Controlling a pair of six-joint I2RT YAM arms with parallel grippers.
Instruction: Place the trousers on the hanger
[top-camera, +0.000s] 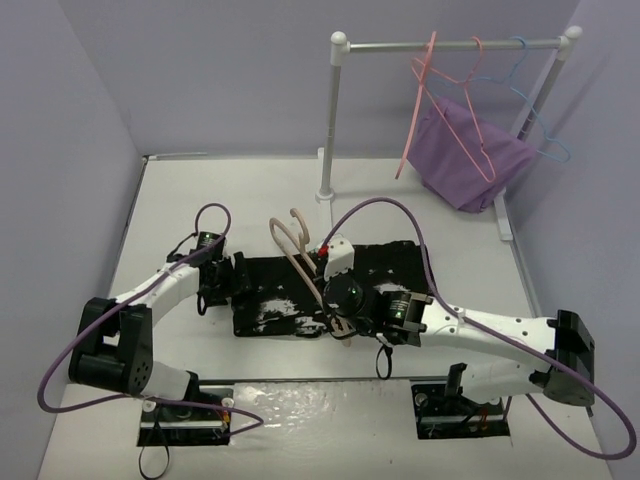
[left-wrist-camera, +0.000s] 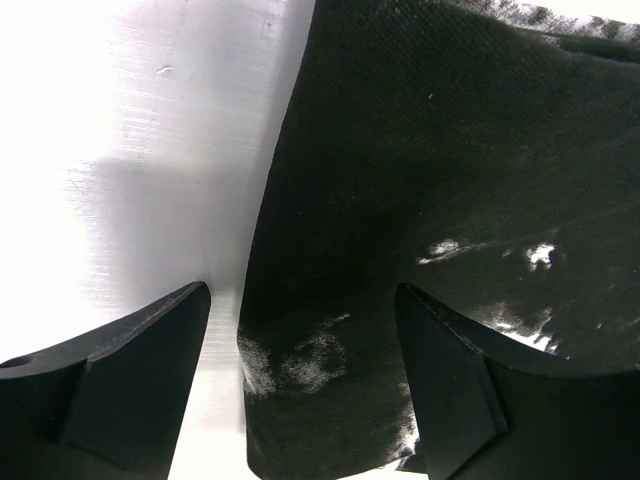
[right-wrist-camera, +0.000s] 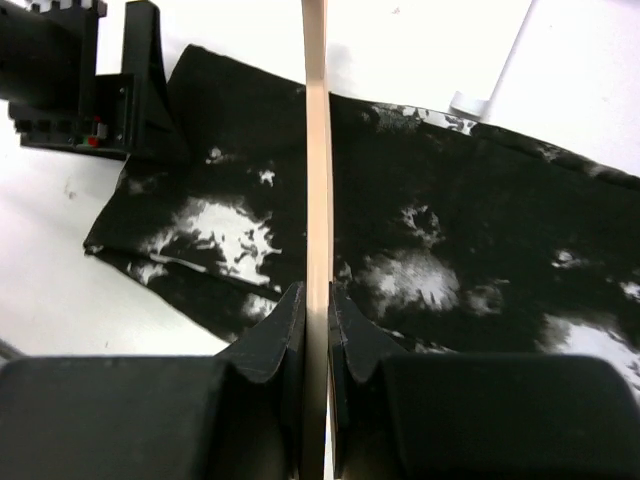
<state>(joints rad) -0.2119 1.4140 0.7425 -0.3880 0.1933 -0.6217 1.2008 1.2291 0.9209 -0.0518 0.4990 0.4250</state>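
Observation:
The black trousers (top-camera: 280, 298) with white blotches lie flat on the white table (top-camera: 180, 200). The beige hanger (top-camera: 291, 233) lies across them, hook toward the far side. My right gripper (top-camera: 335, 305) is shut on the hanger's bar (right-wrist-camera: 318, 150), held just above the trousers (right-wrist-camera: 450, 250). My left gripper (top-camera: 236, 280) is open at the trousers' left end. In the left wrist view the trousers' edge (left-wrist-camera: 400, 200) lies between the two fingers (left-wrist-camera: 130, 380), and neither finger visibly touches it. The left gripper also shows in the right wrist view (right-wrist-camera: 90, 90).
A white clothes rack (top-camera: 330, 120) stands at the back. Hanging from it are a thick pink hanger (top-camera: 418, 100), thin pink and blue wire hangers (top-camera: 520, 90) and a purple cloth (top-camera: 470, 160). Purple walls close in the table on both sides.

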